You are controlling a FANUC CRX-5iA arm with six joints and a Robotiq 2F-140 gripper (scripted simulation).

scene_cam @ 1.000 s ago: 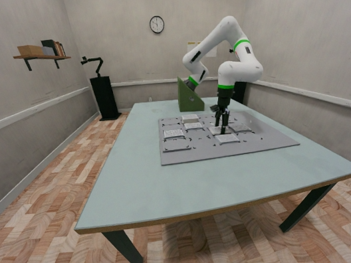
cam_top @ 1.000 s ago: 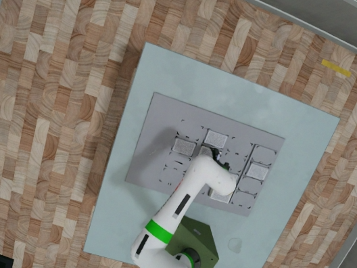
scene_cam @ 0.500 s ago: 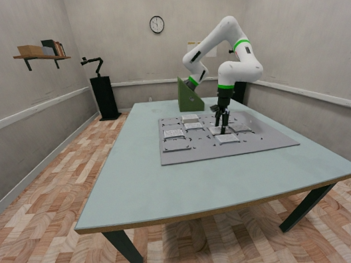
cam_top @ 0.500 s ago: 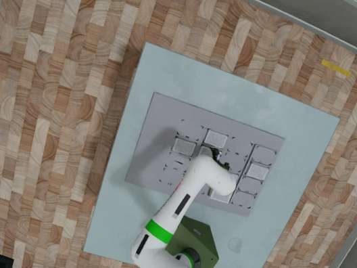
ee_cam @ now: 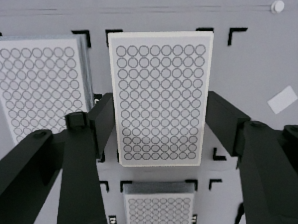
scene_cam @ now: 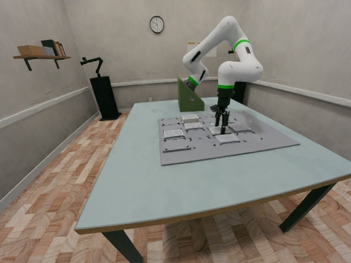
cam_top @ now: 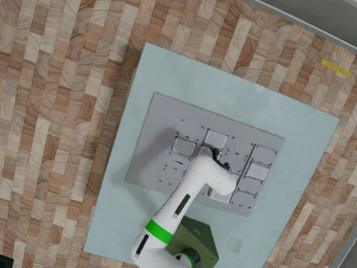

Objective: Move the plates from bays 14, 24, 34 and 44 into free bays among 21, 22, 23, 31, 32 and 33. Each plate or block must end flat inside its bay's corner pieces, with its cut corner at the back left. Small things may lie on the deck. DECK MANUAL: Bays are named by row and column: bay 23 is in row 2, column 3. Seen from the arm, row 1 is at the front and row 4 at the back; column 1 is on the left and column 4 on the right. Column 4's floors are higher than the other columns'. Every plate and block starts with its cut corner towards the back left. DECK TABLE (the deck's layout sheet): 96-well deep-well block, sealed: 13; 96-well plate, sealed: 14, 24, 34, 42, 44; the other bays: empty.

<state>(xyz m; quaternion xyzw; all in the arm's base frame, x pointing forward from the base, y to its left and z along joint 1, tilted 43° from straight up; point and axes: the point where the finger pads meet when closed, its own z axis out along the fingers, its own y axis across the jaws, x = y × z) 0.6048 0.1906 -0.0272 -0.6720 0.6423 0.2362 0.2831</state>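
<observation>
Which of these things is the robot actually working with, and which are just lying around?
Job: gripper, shut on a sealed plate; grey deck; another plate in the raised right column.
Lying about: small white tile on the deck; wall clock; bookshelf; yellow tape on the floor.
</observation>
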